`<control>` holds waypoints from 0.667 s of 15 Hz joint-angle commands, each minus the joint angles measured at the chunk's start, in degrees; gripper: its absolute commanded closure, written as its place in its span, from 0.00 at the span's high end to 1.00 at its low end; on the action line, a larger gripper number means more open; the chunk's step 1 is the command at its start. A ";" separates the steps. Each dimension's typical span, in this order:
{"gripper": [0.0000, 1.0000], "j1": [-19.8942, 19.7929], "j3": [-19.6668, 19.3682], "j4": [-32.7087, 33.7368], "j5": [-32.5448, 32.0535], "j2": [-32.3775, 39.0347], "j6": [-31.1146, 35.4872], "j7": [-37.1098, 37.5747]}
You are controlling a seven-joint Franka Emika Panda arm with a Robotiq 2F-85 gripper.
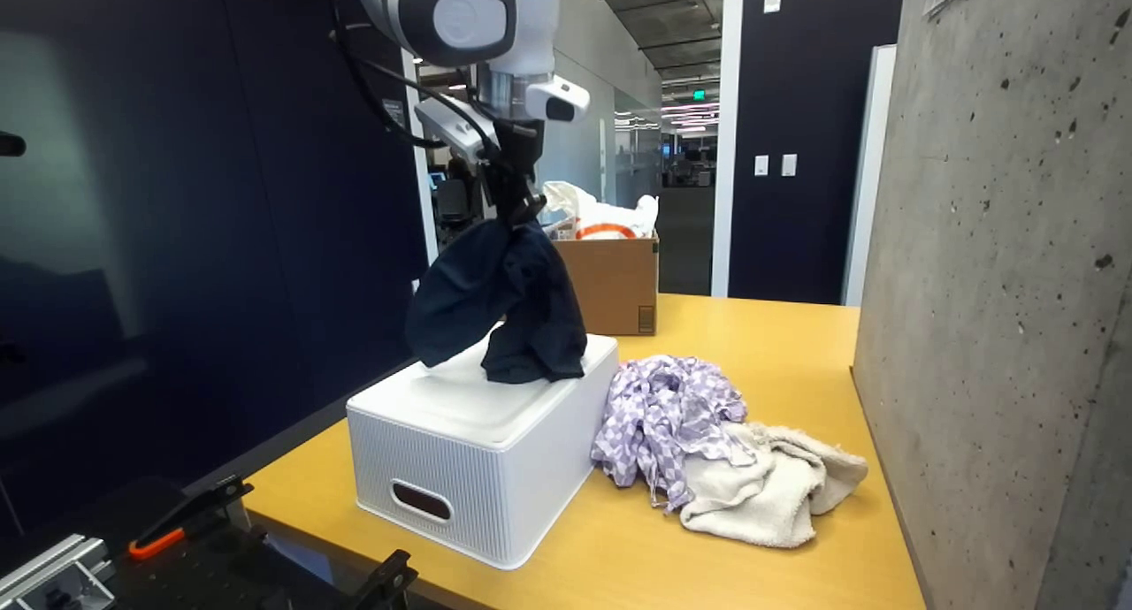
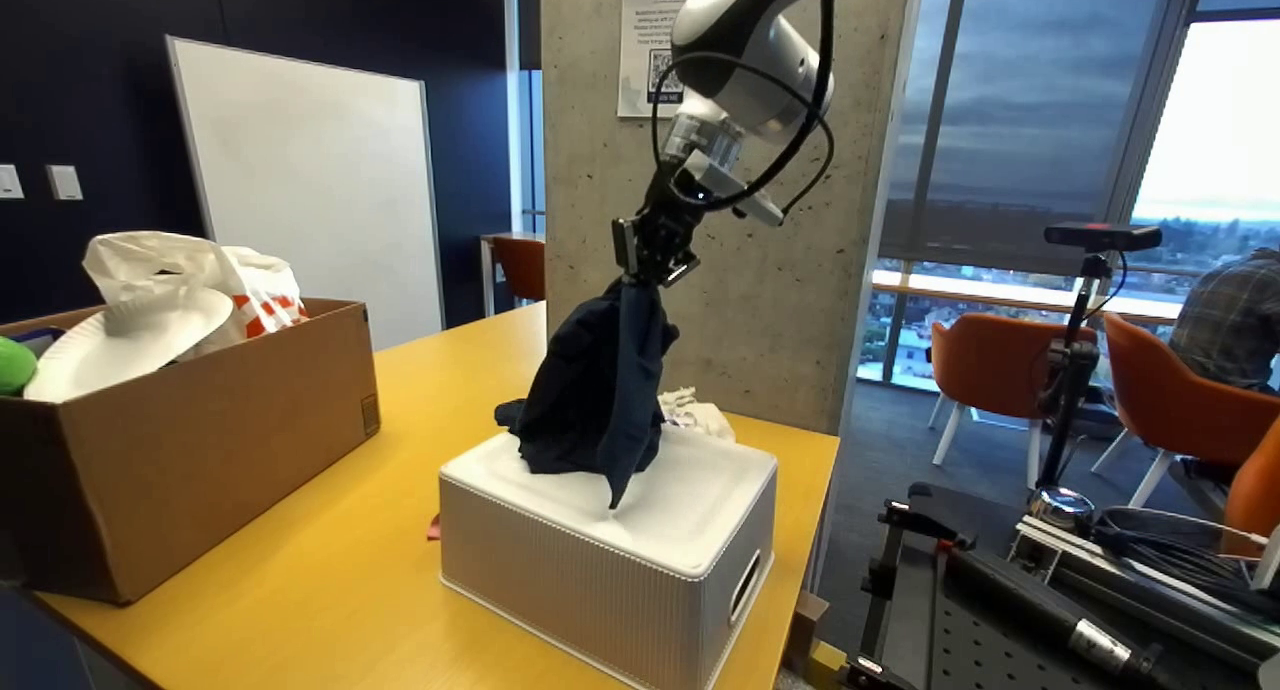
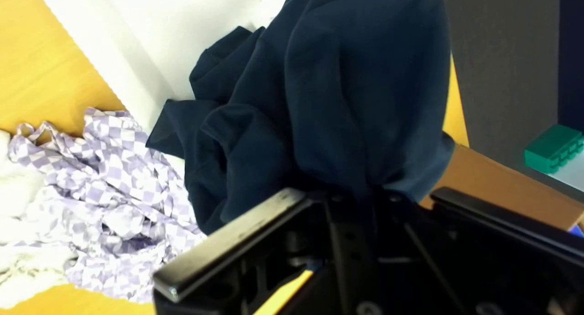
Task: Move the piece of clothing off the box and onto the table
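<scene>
The gripper, clamped on a pinch of dark cloth, could lose it if the low-hanging folds snag on the white box when pulled sideways

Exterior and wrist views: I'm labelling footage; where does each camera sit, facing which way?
Exterior view: higher than the table, facing past the white box to the cardboard box; arm and gripper show.
Exterior view: likewise high, facing the concrete pillar and windows; arm and gripper show.
Wrist view: behind the gripper, looking down at dark cloth; only gripper shows.
Both exterior views share the white box.
</scene>
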 commanded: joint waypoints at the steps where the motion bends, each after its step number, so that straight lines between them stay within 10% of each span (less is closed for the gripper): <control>1: 0.02 -0.19 3.74 5.36 -5.28 8.05 4.08 4.76; 10: 0.04 3.42 4.47 15.58 -18.06 23.02 3.85 17.16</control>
